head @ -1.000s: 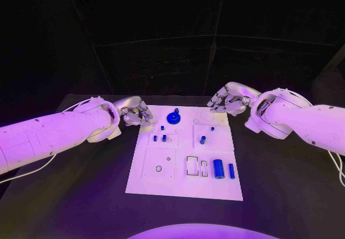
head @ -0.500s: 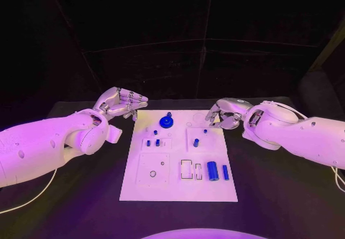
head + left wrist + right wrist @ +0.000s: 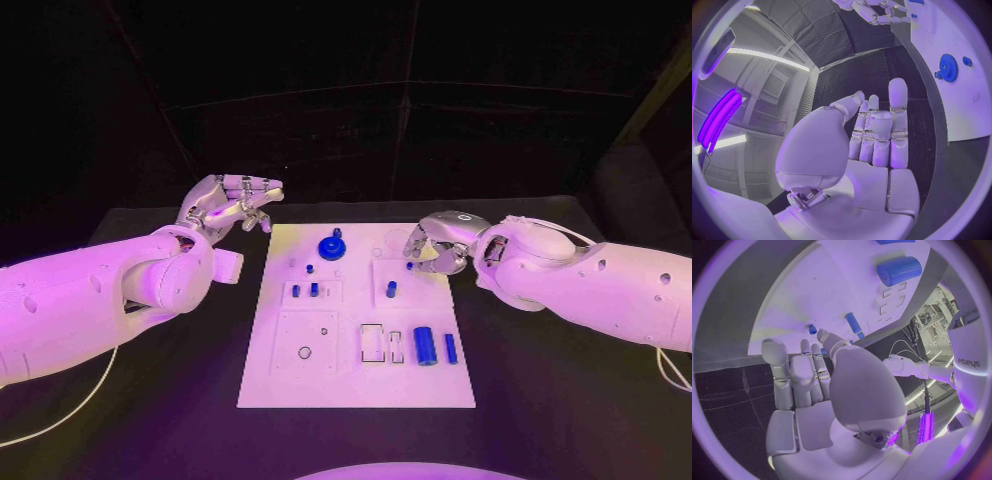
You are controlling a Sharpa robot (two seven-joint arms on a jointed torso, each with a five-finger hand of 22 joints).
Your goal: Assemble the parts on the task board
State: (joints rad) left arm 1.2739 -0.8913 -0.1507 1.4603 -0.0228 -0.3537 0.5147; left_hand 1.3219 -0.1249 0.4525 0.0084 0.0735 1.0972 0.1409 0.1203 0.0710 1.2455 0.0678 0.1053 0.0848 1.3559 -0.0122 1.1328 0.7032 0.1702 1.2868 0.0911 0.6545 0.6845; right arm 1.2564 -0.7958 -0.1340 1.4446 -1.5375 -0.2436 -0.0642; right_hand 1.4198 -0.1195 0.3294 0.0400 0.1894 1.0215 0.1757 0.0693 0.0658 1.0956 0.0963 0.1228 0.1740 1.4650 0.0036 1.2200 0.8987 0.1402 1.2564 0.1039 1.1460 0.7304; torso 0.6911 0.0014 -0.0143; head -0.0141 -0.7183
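table (image 3: 144, 400): black, bare surface spreading out to both sides below the fingers | cable (image 3: 65, 408): thin, pale, hanging in a loose curve from the left arm, well back from the left arm's fingers | backdrop (image 3: 346, 130): dark panelled wall standing beyond the table's far edge, past the fingers

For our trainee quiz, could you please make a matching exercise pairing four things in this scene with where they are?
Things:
1. blue gear
2. thick blue cylinder
3. left hand
4. right hand

Places:
A. raised off the board's far left corner
B. over the board's far right part
C. standing at the far end of the task board
D. lying in the board's near right part

Pairs: 1-C, 2-D, 3-A, 4-B
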